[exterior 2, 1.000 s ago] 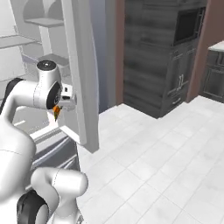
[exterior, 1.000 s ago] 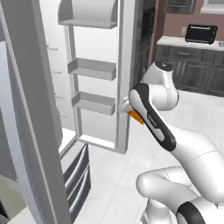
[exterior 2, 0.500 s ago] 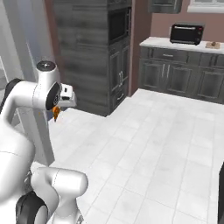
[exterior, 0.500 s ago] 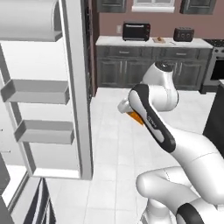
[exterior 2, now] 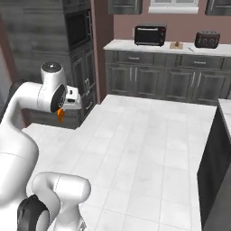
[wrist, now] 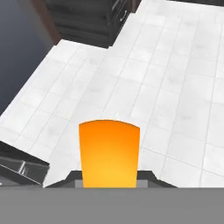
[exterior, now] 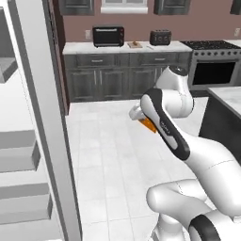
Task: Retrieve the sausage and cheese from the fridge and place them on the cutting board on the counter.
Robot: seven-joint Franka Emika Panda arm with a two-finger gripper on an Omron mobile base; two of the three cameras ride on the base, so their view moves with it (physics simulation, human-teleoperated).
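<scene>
Hand view: the cheese [wrist: 109, 153], a bright orange-yellow wedge, stands between the two dark finger tips of the gripper [wrist: 109, 175], which is pinched onto it. Below it lies the white tiled floor [wrist: 175, 87], with dark cabinet fronts at the top of that view.

Left base view: the cheese [exterior: 148, 124] projects from the gripper [exterior: 141, 117] in mid-air, well above the floor and well apart from the counter [exterior: 122, 46]. The open fridge [exterior: 33, 141], with its white door shelves, stands at the left edge.

On the counter along the far wall, the cutting board [exterior: 135, 45] lies between the black toaster oven [exterior: 108, 36] and the dark toaster [exterior: 160, 37]. A stove [exterior: 212, 61] adjoins the counter on the right.

Right base view: the cheese [exterior 2: 60, 114] hangs beneath the gripper [exterior 2: 63, 110]; the cutting board [exterior 2: 176, 45] lies on the far counter [exterior 2: 135, 45].
</scene>
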